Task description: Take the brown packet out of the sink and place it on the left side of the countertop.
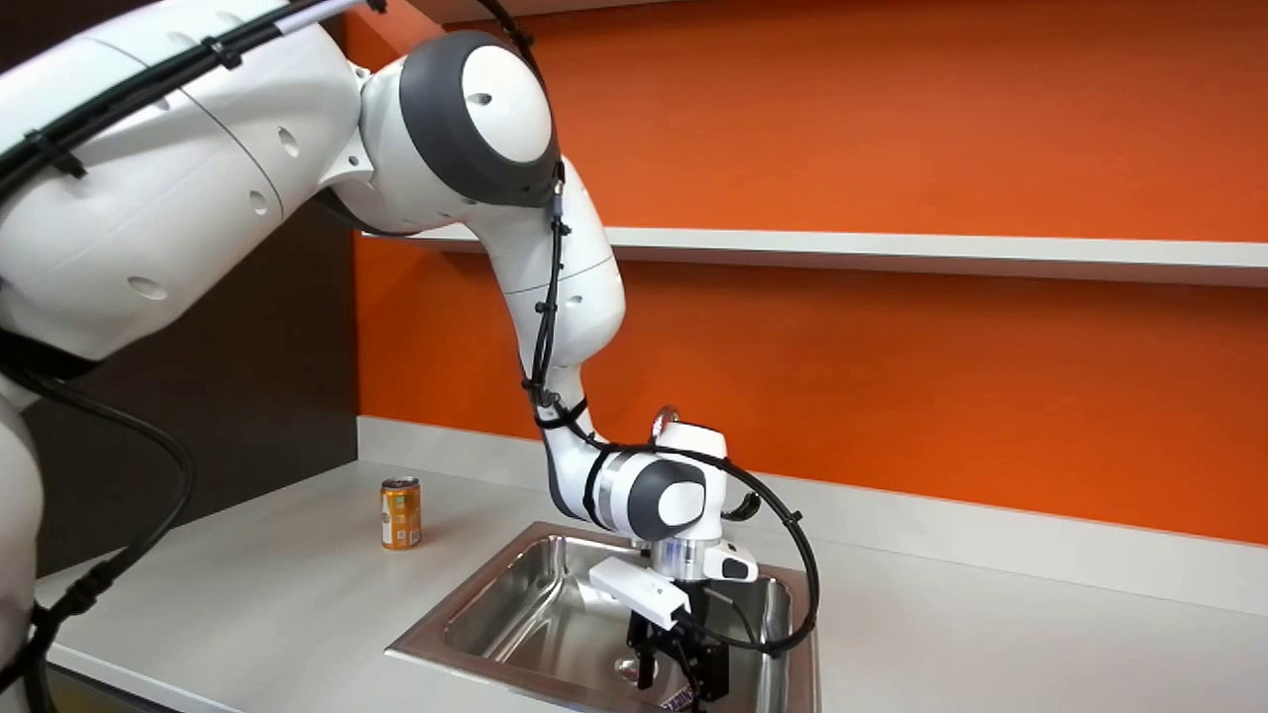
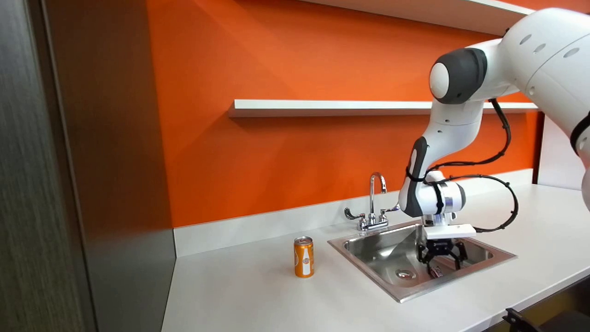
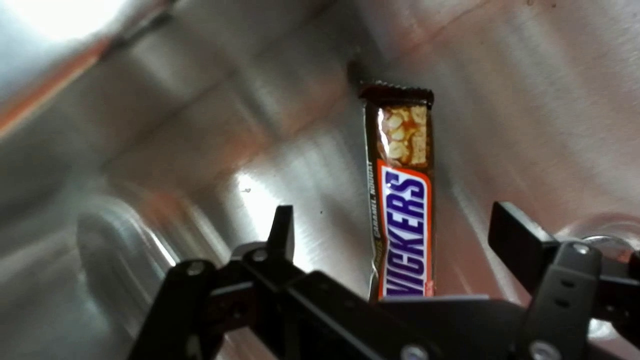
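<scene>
Slim dark-brown glossy-wrapped packet (image 3: 404,215): still to be taken out; it lies on the floor of the rectangular stainless-steel sink (image 2: 380,277).
Black two-fingered hand (image 3: 393,225): jaws apart, one to either side of the packet in the wrist view; nothing gripped.
Sink work: reach apparently done; grasp and lift remain.
Smooth pale-grey bench (image 2: 239,295): packet not there yet; placing on its left side remains.
</scene>
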Tool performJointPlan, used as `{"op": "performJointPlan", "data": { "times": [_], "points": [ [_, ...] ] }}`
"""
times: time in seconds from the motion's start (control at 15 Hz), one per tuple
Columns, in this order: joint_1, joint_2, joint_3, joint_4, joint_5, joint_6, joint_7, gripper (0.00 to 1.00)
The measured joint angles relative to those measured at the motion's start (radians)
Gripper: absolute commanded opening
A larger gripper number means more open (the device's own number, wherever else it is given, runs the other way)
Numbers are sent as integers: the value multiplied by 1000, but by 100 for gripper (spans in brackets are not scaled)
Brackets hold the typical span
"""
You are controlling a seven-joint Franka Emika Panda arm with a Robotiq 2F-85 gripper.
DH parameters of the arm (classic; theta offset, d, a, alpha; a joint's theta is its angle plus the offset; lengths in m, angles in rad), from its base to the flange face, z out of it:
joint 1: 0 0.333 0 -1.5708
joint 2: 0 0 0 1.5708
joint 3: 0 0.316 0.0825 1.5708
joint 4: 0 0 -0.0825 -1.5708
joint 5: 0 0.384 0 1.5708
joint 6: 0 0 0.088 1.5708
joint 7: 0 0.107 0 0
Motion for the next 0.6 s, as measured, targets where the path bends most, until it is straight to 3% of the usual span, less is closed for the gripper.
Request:
{"op": "performJointPlan", "data": {
  "times": [0.6],
  "points": [
    [0, 7, -3, 2, 0, 0, 12, 100]
  ]
}}
